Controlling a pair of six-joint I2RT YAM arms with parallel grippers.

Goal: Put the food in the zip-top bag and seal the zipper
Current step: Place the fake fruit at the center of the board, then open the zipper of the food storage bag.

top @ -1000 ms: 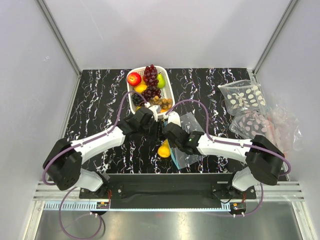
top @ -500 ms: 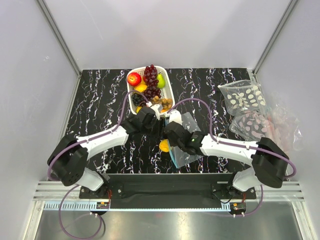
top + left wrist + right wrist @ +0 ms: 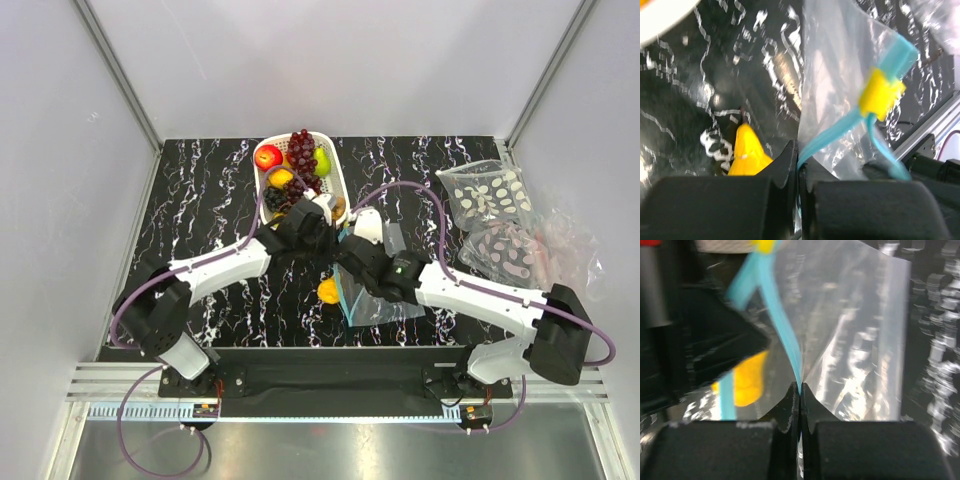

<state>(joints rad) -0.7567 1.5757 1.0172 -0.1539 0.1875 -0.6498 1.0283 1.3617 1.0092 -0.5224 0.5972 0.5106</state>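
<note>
Both arms have reached farther over the table (image 3: 200, 200) since the earlier frame, and the left gripper (image 3: 322, 243), parted then, is now clenched.

From above, it meets the right gripper (image 3: 348, 262) just near of the basket (image 3: 340, 185), over the bag (image 3: 385, 300), which lies right of centre with its zipper (image 3: 345, 303) along the left edge. A yellow fruit (image 3: 327, 291) sits just left of that edge; we cannot tell whether it is inside. The other food (image 3: 295, 160) (apple, grapes, green fruit) is heaped in the basket. Two patterned bags (image 3: 490, 195) lie far right.

At the left wrist, the fingers pinch a teal zipper lip, and a yellow slider (image 3: 880, 92) sits at the strip's far end. The film hangs thin and limp.

At the right wrist, the fingers are clamped on a teal lip too, seemingly the opposite one, with a second strip running off to the left. We see nothing surely inside the bag.

We judge the film light, soft and slippery, so the stiffer zipper strip is the place to hold. The glossy fruits look hard, light and apt to roll, so we would grip them across the middle.
</note>
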